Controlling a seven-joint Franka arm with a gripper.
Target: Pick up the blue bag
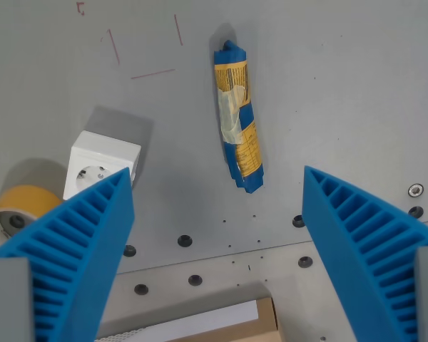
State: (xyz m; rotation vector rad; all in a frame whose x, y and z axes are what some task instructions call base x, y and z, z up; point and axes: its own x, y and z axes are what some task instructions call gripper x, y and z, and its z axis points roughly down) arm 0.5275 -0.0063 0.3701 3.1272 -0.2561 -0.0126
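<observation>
Wrist view footage is filled by a grey worktop (328,92) seen from above, with the two blue ribbed fingers (78,249) of the claw (217,235) rising from the lower left and lower right corners of the frame. The fingers are spread wide, and nothing is held between them.

The blue bag (239,117) is found in the upper middle of the frame, lying flat on the worktop. It is rolled or folded into a long narrow shape, set nearly upright in the picture with its lower end tilted slightly toward the right. A yellow printed label and a pale strip, possibly tape, are seen along its length. The bag is placed above the gap between the fingers and apart from both; its lower end reaches roughly level with the fingertips, closer to the right finger than to the left.

A white socket block (100,165) is seen at the middle left, just above the left fingertip and partly hidden by it. A yellow roll of tape (18,206) is cut off by the left edge, beside the socket block. Thin red lines (153,71) are drawn on the worktop at the upper left. Rows of dark bolt holes (185,241) are seen across the lower part of the frame, and a brown cardboard edge (242,328) is visible at the bottom centre.
</observation>
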